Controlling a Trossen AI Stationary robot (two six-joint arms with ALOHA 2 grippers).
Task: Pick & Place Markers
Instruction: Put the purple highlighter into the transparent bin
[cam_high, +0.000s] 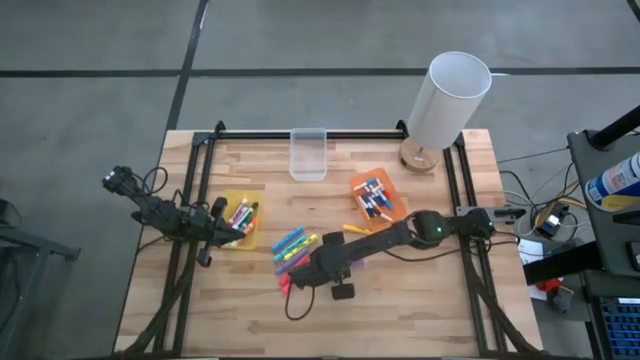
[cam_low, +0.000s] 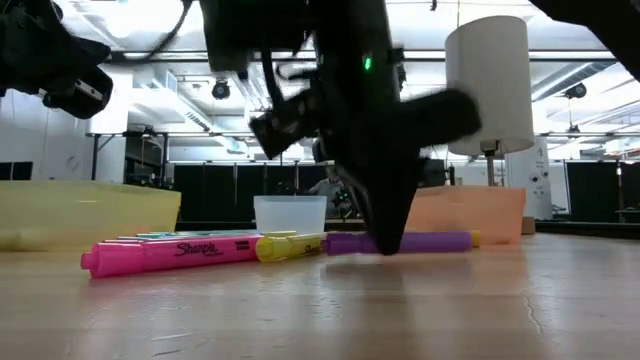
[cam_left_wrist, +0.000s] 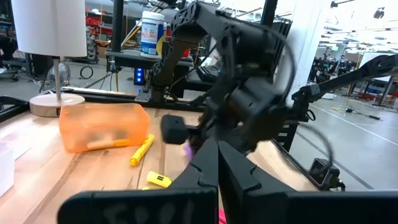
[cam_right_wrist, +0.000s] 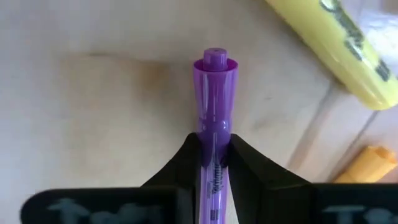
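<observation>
A purple highlighter (cam_right_wrist: 214, 93) lies flat on the wooden table, seen level in the low view (cam_low: 430, 241). My right gripper (cam_right_wrist: 214, 146) reaches in from the table's right to the loose cluster of highlighters (cam_high: 292, 248) at the table's middle and is shut on the purple one. A yellow highlighter (cam_right_wrist: 339, 43) and an orange one (cam_right_wrist: 367, 165) lie close beside it. A pink highlighter (cam_low: 170, 252) lies toward the near side. My left gripper (cam_high: 222, 228) hangs over the yellow bin (cam_high: 240, 205), fingers together (cam_left_wrist: 217, 155). My right gripper pinches the purple highlighter between its two fingers (cam_right_wrist: 186, 162), on the barrel just behind the cap's flared collar (cam_right_wrist: 214, 127). The fingers come from above, pointing down, and lie across the pen (cam_low: 388, 240). The highlighter stays level with its length on the table.
An orange bin (cam_high: 360, 180) with markers stands right of centre, a clear bin (cam_high: 308, 155) at the far edge, and a white lamp (cam_high: 445, 105) on the far right corner. A yellow marker (cam_high: 355, 229) lies by the right arm. Bare wood spreads along the near edge.
</observation>
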